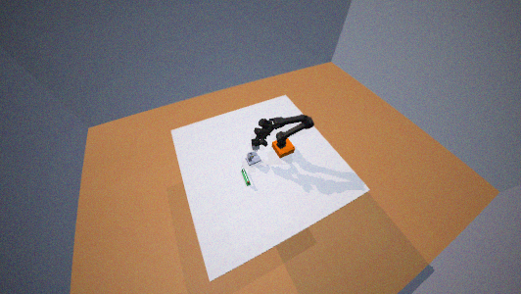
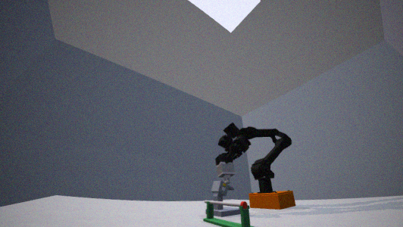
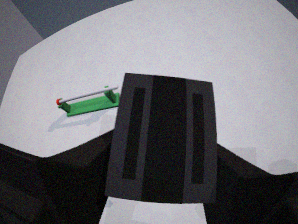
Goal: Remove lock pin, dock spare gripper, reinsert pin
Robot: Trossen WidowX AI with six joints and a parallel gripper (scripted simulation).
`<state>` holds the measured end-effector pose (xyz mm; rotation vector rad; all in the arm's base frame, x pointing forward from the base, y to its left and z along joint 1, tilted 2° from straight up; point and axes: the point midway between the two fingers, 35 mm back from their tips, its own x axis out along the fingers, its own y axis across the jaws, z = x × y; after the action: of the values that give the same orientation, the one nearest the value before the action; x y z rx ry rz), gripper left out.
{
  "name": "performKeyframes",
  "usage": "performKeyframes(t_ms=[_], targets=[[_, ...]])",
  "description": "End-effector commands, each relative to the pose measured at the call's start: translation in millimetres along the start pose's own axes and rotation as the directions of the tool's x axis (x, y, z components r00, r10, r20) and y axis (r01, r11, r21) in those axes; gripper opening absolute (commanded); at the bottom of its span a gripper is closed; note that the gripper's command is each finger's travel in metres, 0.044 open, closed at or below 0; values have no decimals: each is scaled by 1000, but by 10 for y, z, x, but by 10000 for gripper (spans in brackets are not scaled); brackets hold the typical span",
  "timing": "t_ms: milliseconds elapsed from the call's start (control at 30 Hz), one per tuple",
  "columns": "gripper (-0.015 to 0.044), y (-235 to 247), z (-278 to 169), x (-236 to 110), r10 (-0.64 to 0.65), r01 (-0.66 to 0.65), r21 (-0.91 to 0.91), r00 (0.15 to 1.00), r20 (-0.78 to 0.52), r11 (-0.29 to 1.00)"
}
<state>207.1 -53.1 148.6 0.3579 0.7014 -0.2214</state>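
Claw (image 2: 225,163): you've got it clamped on the spare gripper (image 2: 226,169), hanging spigot-down so it can drop in | Mount (image 2: 220,188): its socket sits just below the claw, apart from the spare | Lock pin (image 2: 226,203): parked on the green rack (image 2: 245,216), beyond and below the claw, so the socket looks free.

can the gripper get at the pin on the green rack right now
Probably not yet: the gripper is shut on the spare gripper, held above the mount. The pin lies unobstructed on the green rack.
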Motion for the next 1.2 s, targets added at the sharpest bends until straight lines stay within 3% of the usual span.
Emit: performKeyframes(t_ms=[0,733,1167], targets=[[0,61,38,-39,17,-12,-71,997,69,997],[0,317,79,-172,133,-22,-336,941,310,942],[0,321,78,-134,136,-22,-343,939,315,939]])
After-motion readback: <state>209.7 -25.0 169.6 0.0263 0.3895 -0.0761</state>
